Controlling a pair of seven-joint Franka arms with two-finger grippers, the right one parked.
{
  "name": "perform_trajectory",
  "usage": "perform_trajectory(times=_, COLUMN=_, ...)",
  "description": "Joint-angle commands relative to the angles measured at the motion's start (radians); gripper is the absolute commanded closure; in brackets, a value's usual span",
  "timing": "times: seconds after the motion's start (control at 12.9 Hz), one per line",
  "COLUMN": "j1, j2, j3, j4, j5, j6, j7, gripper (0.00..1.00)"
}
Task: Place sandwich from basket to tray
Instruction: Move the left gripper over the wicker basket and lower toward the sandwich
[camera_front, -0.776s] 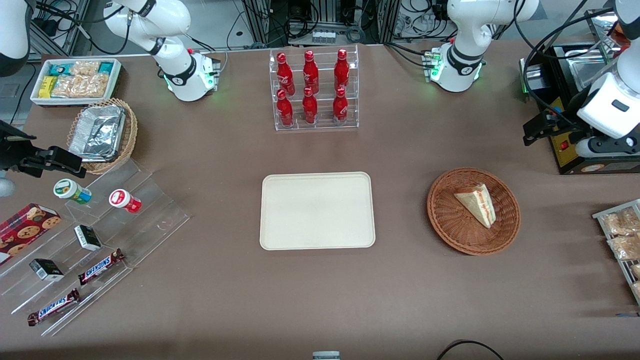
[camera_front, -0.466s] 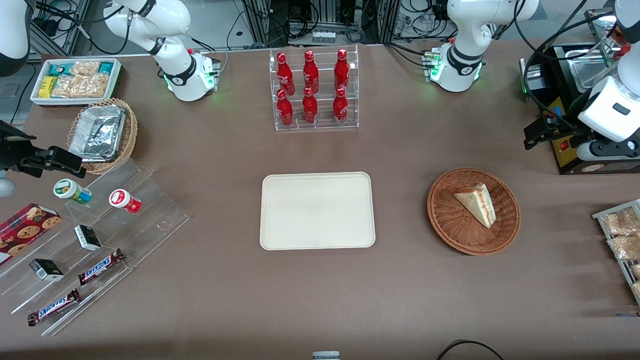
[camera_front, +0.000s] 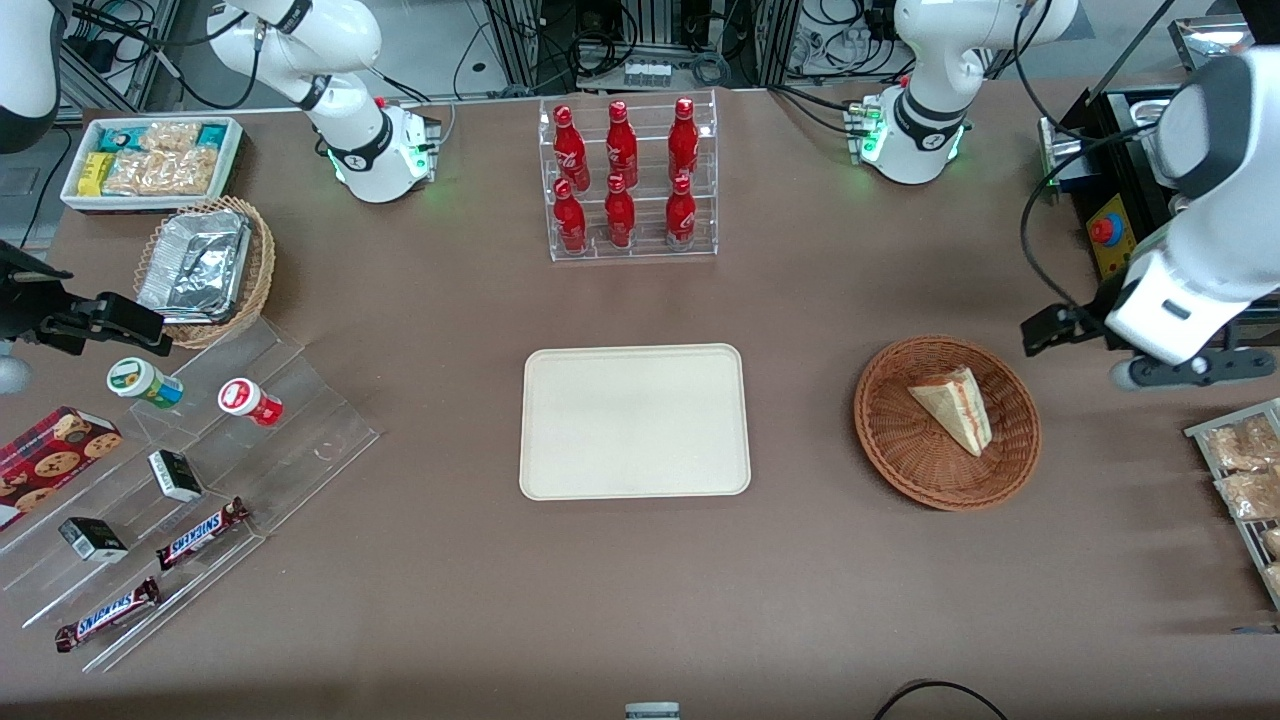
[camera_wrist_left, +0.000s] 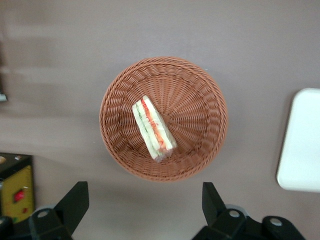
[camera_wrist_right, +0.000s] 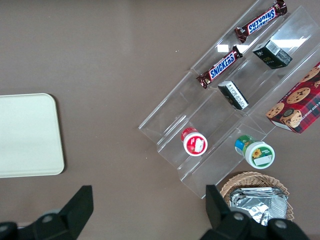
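Sandwich (camera_front: 953, 408) lies on its side in the basket (camera_front: 900, 440), filling edge turned up, so the bread faces are there for my fingers to close across. From the tray (camera_front: 634, 421), which waits bare for it, the basket sits at about three o'clock, well apart on the brown table (camera_front: 640, 590). My gripper (camera_wrist_left: 145, 210) hangs released, fingers spread wide and holding nothing, above the table just off the basket's rim toward my end, at roughly two o'clock from the sandwich in the front view. I judge that spread is meant to straddle the wedge once I am over it.

My wrist view shows the red and green layers (camera_wrist_left: 152, 127) and both open fingertips (camera_wrist_left: 75, 197). The front view alone shows the tray whole.
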Motion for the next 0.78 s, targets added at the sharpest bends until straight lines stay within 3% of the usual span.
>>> perform_trajectory(times=0.0, j1=0.004, j2=-0.029, j3=-0.002, j4=-0.129, j5=0.011, j6=0.113, j7=-0.144, gripper=0.0)
perform_trajectory(times=0.39, j1=-0.004, j2=-0.014, j3=-0.002, j4=-0.393, j5=0.011, j6=0.424, j7=-0.327, gripper=0.0)
perform_trajectory(times=0.7, j1=-0.005, j2=0.031, j3=-0.003, j4=-0.41, j5=0.011, j6=0.457, j7=-0.433, gripper=0.0)
